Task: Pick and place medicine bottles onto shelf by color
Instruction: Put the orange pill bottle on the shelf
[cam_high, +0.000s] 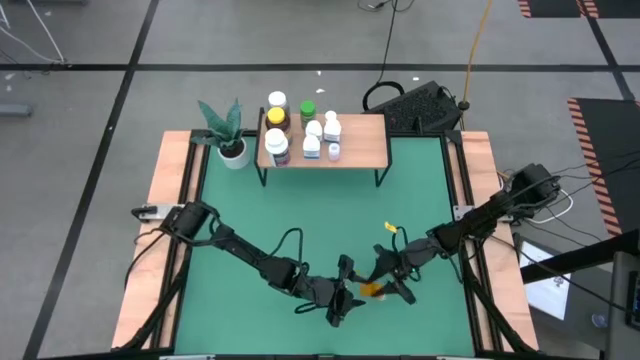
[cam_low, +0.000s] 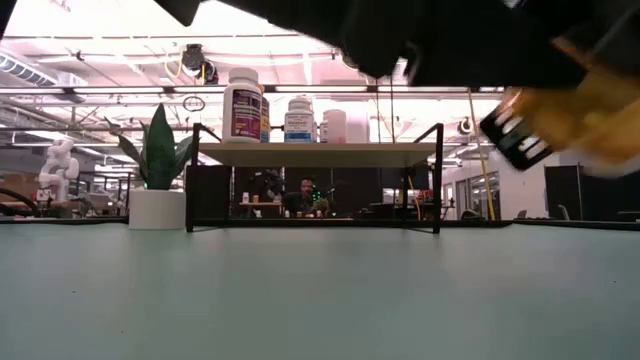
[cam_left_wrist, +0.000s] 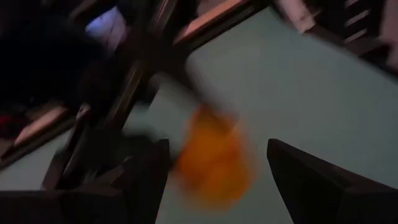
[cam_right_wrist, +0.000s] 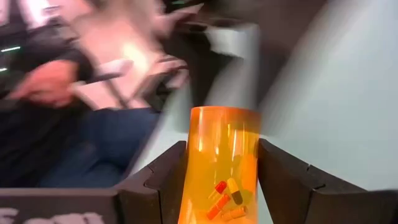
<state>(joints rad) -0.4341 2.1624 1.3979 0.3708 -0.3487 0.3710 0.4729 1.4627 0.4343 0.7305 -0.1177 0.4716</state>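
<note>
Over at the far left corner of the green desk (cam_high: 260, 225) stands a white pot with a green plant (cam_high: 231, 140). Just to its right is the shelf (cam_high: 360, 150), a light-wood board on thin black legs, and the medicine bottles (cam_high: 300, 128) are crowded onto its left half: white ones, one with a yellow cap, one with a green cap. The right half of the board is bare.

Nearer the front edge, the left arm reaches in from the left rim toward the middle. Its left gripper (cam_high: 340, 305) has its fingers (cam_left_wrist: 311, 180) spread wide, with nothing between them; the orange bottle (cam_right_wrist: 224, 162) shows blurred just ahead of it.

Right beside it, almost touching, is the right gripper (cam_high: 392, 280), on the arm coming in from the right rim. Its two dark fingers (cam_right_wrist: 165, 177) are closed against the sides of the orange bottle, a clear amber-orange one with capsules visible inside. The bottle is held above the desk near the front centre, well apart from the shelf.

A person sits beyond the desk in the right wrist view.
</note>
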